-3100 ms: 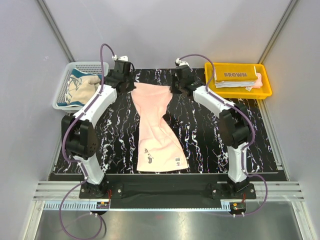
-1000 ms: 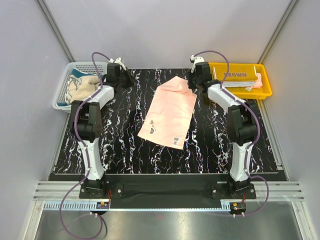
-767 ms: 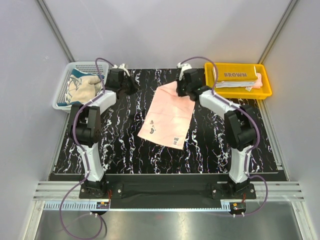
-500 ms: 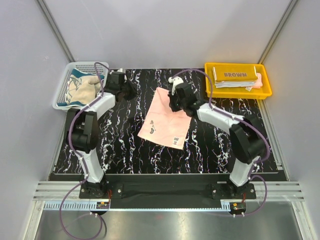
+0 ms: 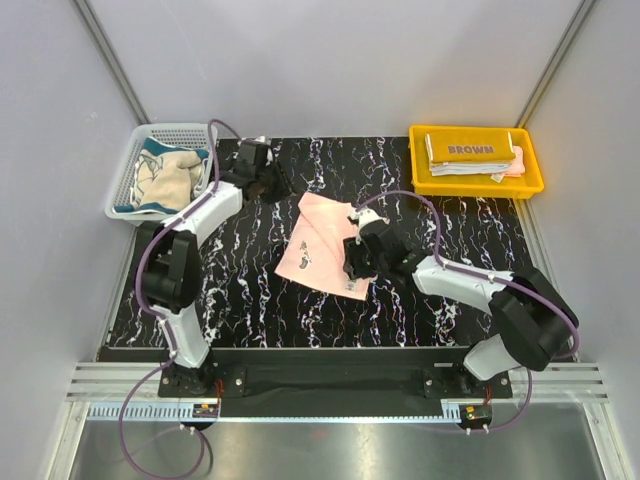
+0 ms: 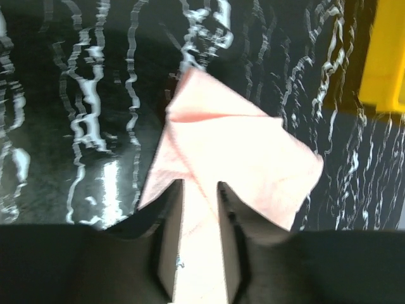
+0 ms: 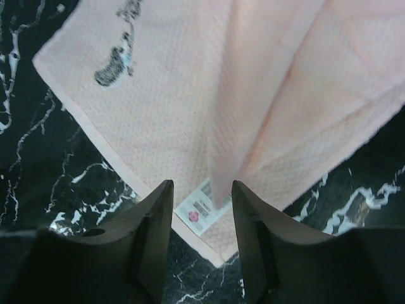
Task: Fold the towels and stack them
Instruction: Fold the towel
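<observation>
A pink towel lies partly folded over itself in the middle of the black marbled table. My right gripper hangs over its near right corner with its jaws apart. In the right wrist view a loose fold of the pink towel runs down between the right gripper's fingers without touching them, above a white label. My left gripper is at the towel's far left corner, open. In the left wrist view the pink towel shows beyond and between the left gripper's fingers.
A yellow tray at the far right holds a stack of folded towels with a mustard-yellow one on top. A white mesh basket at the far left holds a cream-teal towel. The tray's corner shows in the left wrist view.
My right gripper has carried the towel's far corner toward the near edge, doubling the towel over, and has opened. My left gripper has moved right to the towel and opened.
</observation>
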`<act>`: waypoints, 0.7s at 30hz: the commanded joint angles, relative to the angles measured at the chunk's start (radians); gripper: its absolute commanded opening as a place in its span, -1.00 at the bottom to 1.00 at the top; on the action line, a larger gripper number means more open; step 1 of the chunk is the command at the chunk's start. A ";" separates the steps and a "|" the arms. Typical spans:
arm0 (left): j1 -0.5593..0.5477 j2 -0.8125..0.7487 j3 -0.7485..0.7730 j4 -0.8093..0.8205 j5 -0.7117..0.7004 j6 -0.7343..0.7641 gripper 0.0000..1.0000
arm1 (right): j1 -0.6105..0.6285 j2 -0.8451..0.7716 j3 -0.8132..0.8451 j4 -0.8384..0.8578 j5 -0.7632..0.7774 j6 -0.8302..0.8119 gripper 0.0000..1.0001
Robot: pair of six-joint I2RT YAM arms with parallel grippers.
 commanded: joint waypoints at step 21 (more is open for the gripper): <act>-0.304 0.472 0.614 -0.178 -0.416 0.095 0.00 | -0.124 -0.189 0.105 -0.320 0.286 0.355 -0.40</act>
